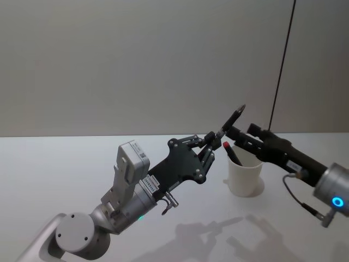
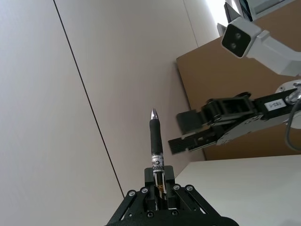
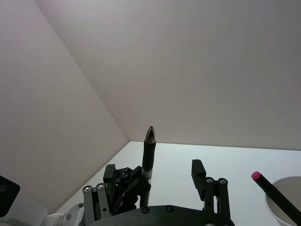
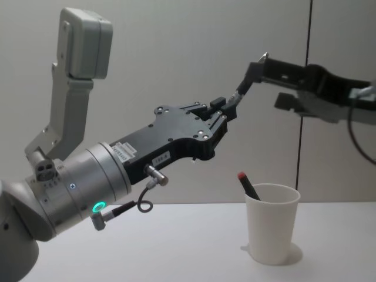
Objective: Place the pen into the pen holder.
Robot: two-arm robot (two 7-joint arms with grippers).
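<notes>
My left gripper (image 4: pixel 222 119) clamps the pen (image 4: pixel 242 88) by its lower end, tip up, above and beside the pen holder (image 4: pixel 271 230) on the table (image 4: pixel 176 247). My right gripper (image 3: pixel 169 176) waits spread short of the barrel. I should close squarely before the left lets go.

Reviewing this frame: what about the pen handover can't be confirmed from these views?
- Pen: its lower end is hidden between the left gripper fingers, left wrist view.
- Right gripper: how far its fingers are from the pen, chest view overlap.
- Pen holder: the red-tipped pen's lower part hidden by its wall.
</notes>
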